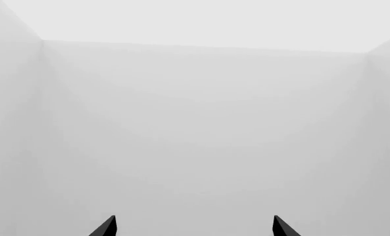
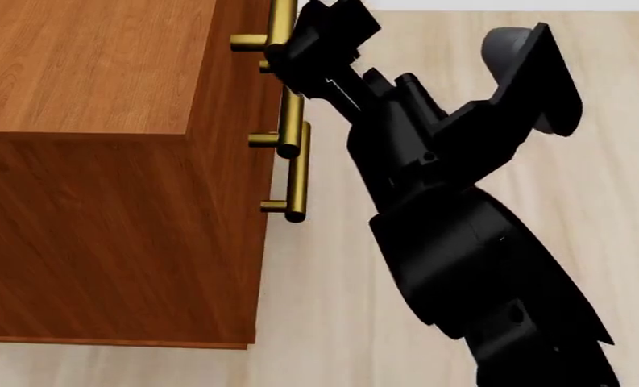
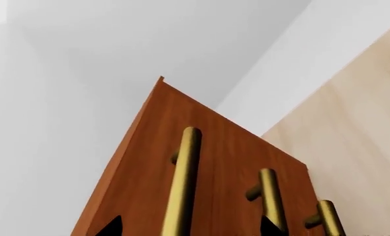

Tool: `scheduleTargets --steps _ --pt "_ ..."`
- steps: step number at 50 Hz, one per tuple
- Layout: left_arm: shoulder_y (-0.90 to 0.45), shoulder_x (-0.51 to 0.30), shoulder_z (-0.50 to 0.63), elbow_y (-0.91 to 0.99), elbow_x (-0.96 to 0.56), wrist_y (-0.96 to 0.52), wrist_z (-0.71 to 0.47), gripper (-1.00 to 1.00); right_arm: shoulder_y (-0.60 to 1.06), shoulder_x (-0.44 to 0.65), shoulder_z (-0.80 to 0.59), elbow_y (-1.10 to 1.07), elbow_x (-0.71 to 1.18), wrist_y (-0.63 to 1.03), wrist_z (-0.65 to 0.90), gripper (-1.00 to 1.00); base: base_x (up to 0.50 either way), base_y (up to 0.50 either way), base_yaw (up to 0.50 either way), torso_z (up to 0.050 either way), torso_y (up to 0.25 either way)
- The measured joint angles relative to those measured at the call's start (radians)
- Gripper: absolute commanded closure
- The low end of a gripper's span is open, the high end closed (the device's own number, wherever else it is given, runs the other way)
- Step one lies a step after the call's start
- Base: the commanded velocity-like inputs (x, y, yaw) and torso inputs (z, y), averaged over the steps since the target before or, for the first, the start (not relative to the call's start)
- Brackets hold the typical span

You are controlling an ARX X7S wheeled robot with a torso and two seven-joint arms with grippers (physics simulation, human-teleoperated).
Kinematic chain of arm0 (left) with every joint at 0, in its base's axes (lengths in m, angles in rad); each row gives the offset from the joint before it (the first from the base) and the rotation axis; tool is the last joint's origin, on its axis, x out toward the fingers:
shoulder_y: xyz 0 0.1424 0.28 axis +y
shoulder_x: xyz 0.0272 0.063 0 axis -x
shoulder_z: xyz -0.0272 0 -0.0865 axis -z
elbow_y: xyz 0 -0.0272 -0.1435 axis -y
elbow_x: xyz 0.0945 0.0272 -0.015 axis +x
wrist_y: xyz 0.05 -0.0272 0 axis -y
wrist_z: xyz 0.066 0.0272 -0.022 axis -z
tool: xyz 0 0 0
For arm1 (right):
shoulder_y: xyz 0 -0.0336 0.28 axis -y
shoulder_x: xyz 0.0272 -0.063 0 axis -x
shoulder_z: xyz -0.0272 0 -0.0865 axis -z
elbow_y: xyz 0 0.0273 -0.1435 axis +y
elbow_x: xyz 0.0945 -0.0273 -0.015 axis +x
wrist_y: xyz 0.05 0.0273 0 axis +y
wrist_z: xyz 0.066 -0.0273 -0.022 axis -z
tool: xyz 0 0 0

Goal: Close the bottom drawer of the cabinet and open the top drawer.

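Cabinet (image 2: 93, 161) at head view left, drawer fronts edge-on, seams unreadable. Right gripper (image 2: 297, 48) at top drawer handle (image 3: 181, 182), tips straddling bar, grip unconfirmed. Left gripper (image 1: 195, 227) spread, empty, facing blank wall; absent from head view. No markings.

We see a pale wood-plank tabletop (image 2: 330, 322) carrying everything here, running from the near edge to the far right of the head view. Directly on it at the left stands the cabinet (image 2: 104, 201), a reddish-brown wood-grain box whose base edge meets the planks along its near side.
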Motion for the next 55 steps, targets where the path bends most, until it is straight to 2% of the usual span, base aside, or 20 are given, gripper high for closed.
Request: scheduleTargets --steps 29,55 --pt "-0.021 -0.006 0.009 -0.004 -0.014 -0.004 -0.013 -1.0 0.092 -0.002 -0.128 0.216 -0.034 -0.066 -0.109 -1.0 0.0 0.0 0.0 0.0 0.0" --pt "-0.025 -0.016 0.013 -0.004 -0.022 -0.001 -0.023 -1.0 0.125 0.013 -0.206 0.26 -0.018 -0.096 -0.139 -1.0 0.0 0.0 0.0 0.0 0.0"
